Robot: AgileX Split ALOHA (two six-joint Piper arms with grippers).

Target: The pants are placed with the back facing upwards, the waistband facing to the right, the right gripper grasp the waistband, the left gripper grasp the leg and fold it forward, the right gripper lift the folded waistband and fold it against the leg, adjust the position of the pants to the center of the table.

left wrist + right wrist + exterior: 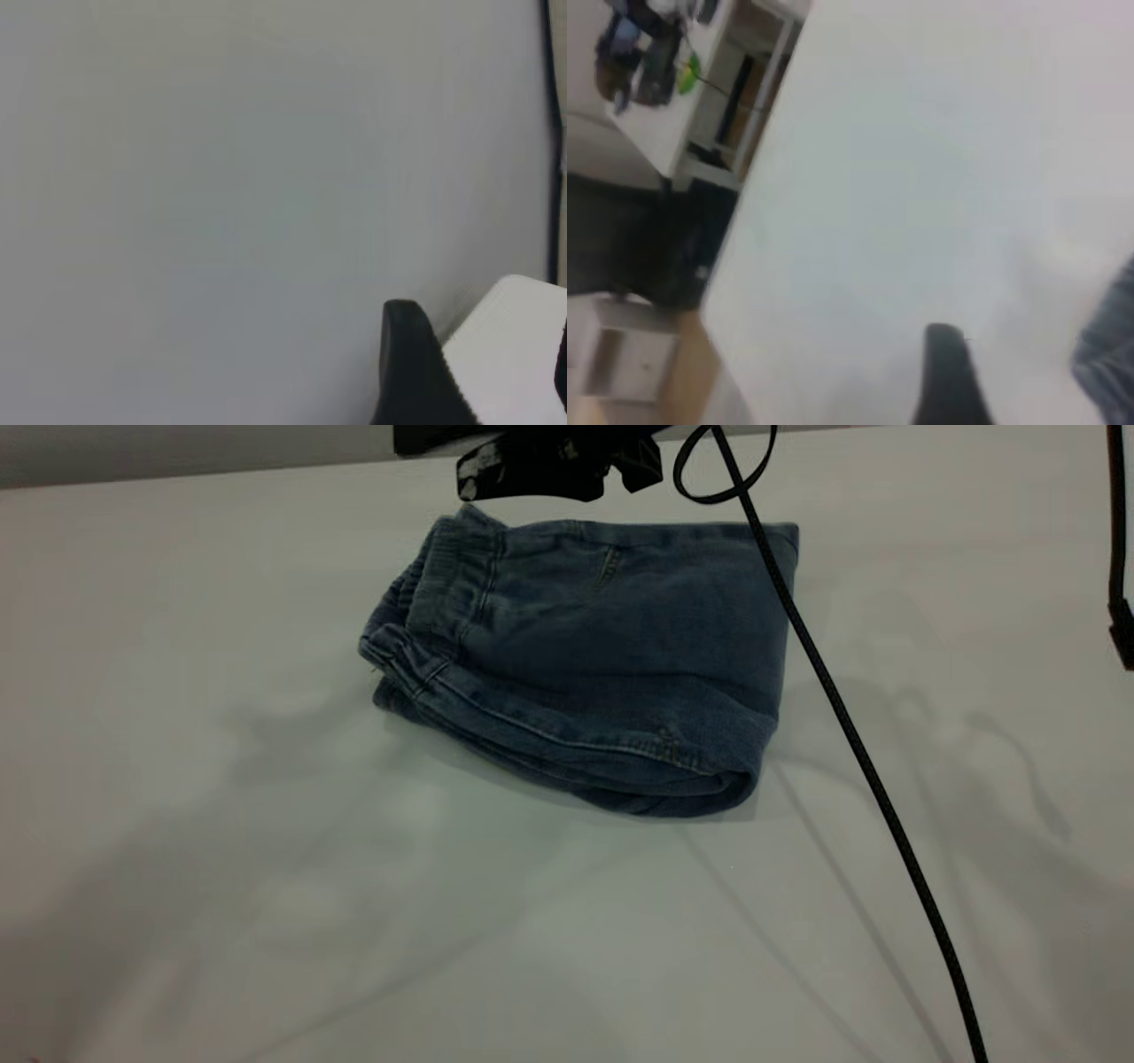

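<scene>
The pants lie folded into a compact blue denim bundle on the white table, toward its far side. The ruched waistband forms the bundle's left end, and a rounded fold runs along the near right edge. The printed leg is hidden inside the fold. Only the right gripper shows in the exterior view. The left gripper hangs over bare tabletop, away from the pants. The right gripper is over the table with an edge of the denim close beside it, and nothing shows in its hold.
A black cable runs from the top middle down to the bottom right, crossing the right end of the pants. The black right gripper shows in front of the table's far edge. A white block lies beside the left gripper. Furniture stands beyond the table edge.
</scene>
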